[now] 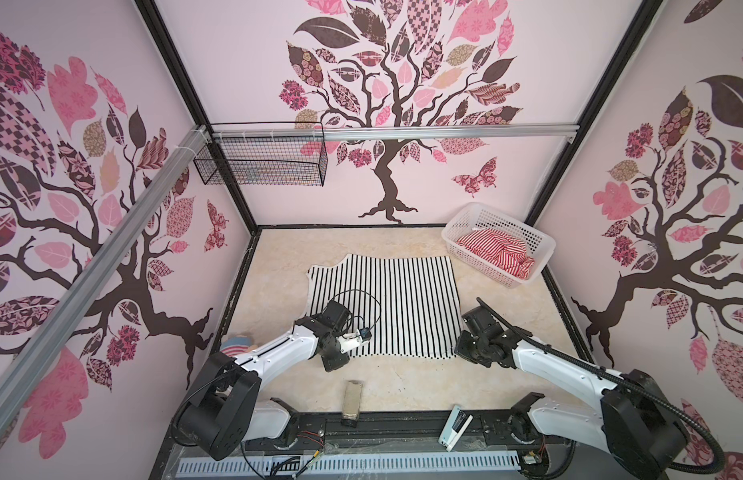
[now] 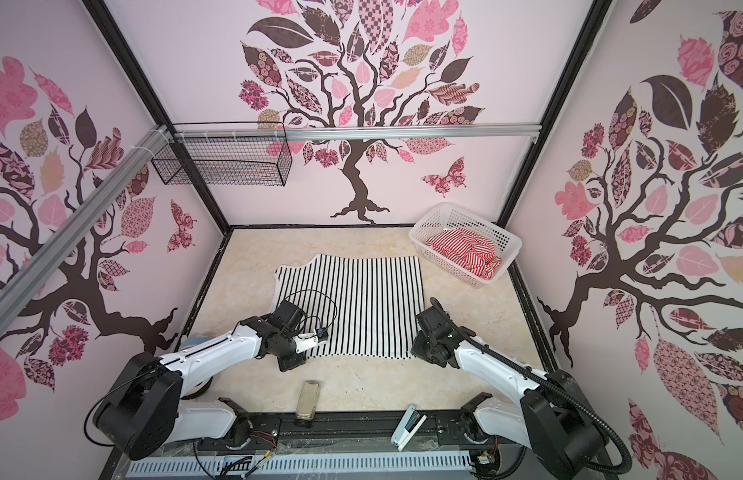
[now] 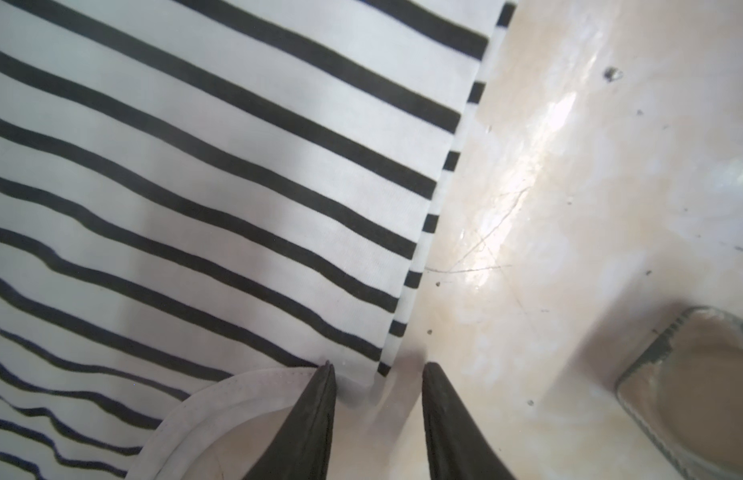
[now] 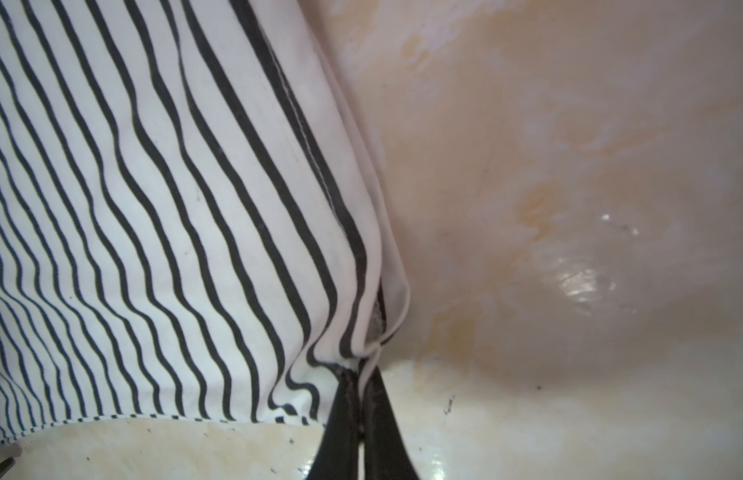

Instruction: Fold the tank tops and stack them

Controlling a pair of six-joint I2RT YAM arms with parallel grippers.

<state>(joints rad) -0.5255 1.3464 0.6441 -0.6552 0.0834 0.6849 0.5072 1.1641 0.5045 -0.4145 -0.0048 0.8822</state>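
Note:
A black-and-white tank top [image 1: 394, 299] [image 2: 361, 299] lies spread flat on the marble table in both top views. Its stripes run front to back. At its near left corner my left gripper [image 3: 378, 368] is open. One of its fingers [image 3: 316, 415] rests by the white armhole trim, and the corner of the cloth [image 3: 195, 187] lies between the jaws. My right gripper [image 4: 363, 370] is shut on the near right corner, where the striped fabric [image 4: 154, 208] bunches and lifts slightly. A red-and-white tank top [image 1: 494, 251] [image 2: 465, 251] lies crumpled in the white lattice basket [image 1: 465, 220] at the back right.
A glass jar [image 1: 352, 401] [image 3: 702, 395] lies on its side near the front edge. Right of it is a white stapler-like object [image 1: 457, 424]. A black wire basket [image 1: 262, 162] hangs on the back rail. A striped object [image 1: 237, 347] sits behind the left arm. Walls close three sides.

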